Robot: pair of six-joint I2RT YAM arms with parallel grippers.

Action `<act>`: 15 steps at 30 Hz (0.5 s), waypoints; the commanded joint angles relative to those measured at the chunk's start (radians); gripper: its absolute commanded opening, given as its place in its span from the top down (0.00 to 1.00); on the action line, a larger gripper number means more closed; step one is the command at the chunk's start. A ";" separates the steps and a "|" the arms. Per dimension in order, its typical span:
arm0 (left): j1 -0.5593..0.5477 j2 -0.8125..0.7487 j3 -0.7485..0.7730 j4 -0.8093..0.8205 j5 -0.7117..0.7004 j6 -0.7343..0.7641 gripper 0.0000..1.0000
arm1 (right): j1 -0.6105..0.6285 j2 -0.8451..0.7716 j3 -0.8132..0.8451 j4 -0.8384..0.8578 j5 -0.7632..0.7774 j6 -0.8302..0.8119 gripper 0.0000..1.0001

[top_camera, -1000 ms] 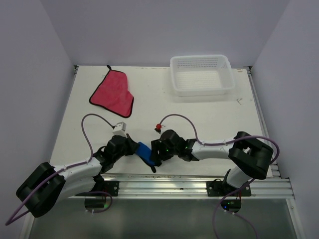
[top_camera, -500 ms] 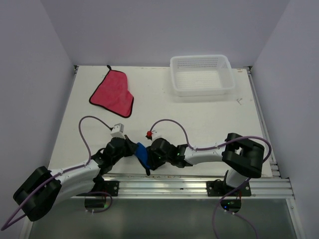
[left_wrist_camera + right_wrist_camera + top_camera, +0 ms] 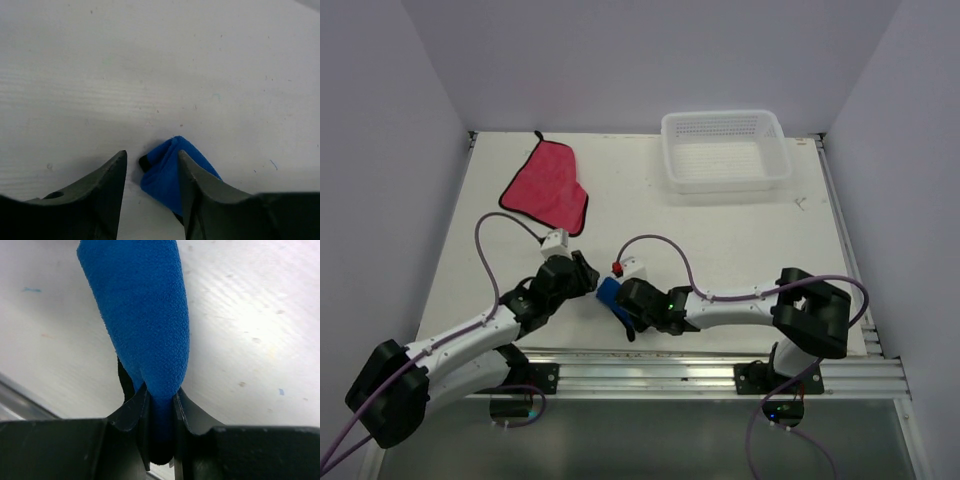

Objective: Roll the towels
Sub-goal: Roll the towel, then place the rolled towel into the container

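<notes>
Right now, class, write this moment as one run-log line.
left hand: open, near bright blue cloth towel | right hand: pinching it | pink-red cloth towel: flat, far left

Fuzzy matt cloth of blue towel (image 3: 145,315); scuffed matt white table (image 3: 150,60)

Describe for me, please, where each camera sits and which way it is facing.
Top external: above and behind the robot, looking down on the table; the left arm and right arm show, plus the pink towel and basket.
Left wrist: on the left arm, looking down at the table past the open left gripper.
Right wrist: on the right arm, looking along the right gripper, shut on the blue towel.
Shared: all three views show the blue towel.
</notes>
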 commanded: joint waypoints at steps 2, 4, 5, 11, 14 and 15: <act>0.029 0.003 0.204 -0.171 -0.124 0.088 0.48 | 0.000 -0.037 0.058 -0.197 0.211 -0.103 1.00; 0.040 0.014 0.283 -0.199 -0.156 0.126 0.46 | -0.008 -0.040 0.094 -0.218 0.242 -0.146 1.00; 0.046 0.017 0.309 -0.230 -0.169 0.138 0.45 | -0.011 -0.040 0.107 -0.226 0.253 -0.160 1.00; 0.090 0.037 0.454 -0.282 -0.244 0.241 0.43 | -0.092 -0.057 0.202 -0.241 0.257 -0.292 1.00; 0.112 0.055 0.492 -0.282 -0.244 0.272 0.43 | -0.155 -0.048 0.273 -0.257 0.245 -0.346 1.00; 0.117 0.069 0.507 -0.285 -0.243 0.288 0.43 | -0.172 -0.037 0.314 -0.261 0.240 -0.373 1.00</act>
